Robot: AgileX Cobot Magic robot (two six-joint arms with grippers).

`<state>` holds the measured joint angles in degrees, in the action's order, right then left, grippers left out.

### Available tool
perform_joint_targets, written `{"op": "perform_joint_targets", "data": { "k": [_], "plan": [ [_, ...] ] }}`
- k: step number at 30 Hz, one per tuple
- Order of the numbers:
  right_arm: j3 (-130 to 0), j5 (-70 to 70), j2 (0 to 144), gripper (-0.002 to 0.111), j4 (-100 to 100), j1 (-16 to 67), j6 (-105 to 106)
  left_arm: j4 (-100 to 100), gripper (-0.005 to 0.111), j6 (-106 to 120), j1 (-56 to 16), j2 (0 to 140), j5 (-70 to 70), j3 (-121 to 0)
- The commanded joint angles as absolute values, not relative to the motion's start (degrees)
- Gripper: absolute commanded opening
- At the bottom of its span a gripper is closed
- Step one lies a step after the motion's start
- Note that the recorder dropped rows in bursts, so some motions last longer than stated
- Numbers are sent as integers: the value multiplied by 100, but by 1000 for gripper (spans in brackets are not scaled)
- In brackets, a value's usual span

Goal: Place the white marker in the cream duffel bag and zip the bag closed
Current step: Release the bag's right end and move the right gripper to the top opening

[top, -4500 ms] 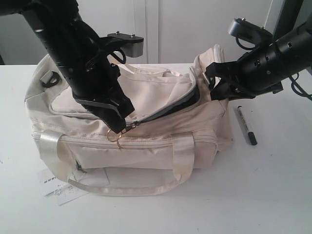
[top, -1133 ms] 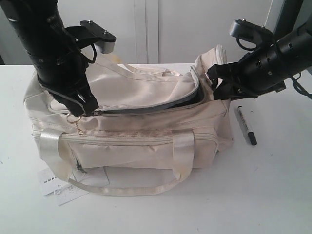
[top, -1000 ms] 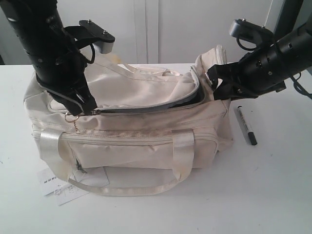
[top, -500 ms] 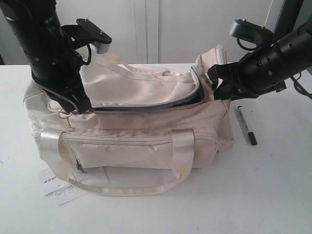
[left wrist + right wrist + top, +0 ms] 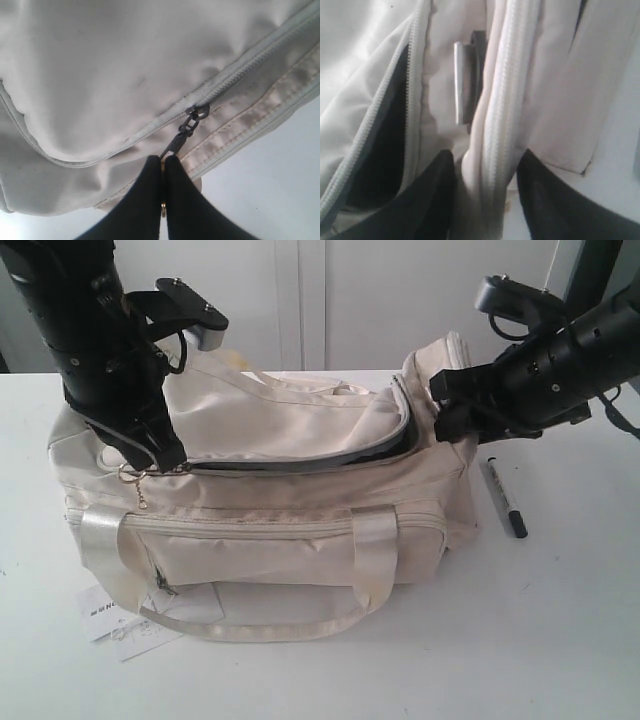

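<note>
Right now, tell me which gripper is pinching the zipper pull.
The left gripper, shut on the zipper pull of the cream duffel bag; the right gripper stands open around the bag's edge.

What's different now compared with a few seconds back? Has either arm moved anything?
The left gripper, shut on the zipper pull, dragged it along the cream duffel bag toward the bag's left end, so the top gapes wider. The right gripper, which was pinching the bag's right end, has just parted its jaws and risen slightly. The white marker stayed on the table, right of the bag.
</note>
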<state>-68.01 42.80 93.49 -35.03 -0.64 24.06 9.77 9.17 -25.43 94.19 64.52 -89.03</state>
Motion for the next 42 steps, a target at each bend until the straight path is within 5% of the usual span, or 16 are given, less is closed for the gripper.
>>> {"op": "perform_joint_targets", "data": {
  "k": [1, 10, 23, 42],
  "plan": [
    [-6798, 4342, 9154, 56, -3446, -116, 2163, 887, 0, 849, -2528, 9331, 6996, -8859],
    [-6787, 4871, 8162, 57, -3799, 21, 1429, 353, 0, 1137, -2528, 9331, 6807, -8859],
    [-6528, 4176, 8197, 57, -3207, 1251, 1262, 160, 0, 1377, -2528, 9331, 6660, -8859],
    [-6528, 3581, 8997, 57, -1971, 1425, 308, 0, 0, 1376, -2528, 9331, 6705, -8859]
  ]
}}
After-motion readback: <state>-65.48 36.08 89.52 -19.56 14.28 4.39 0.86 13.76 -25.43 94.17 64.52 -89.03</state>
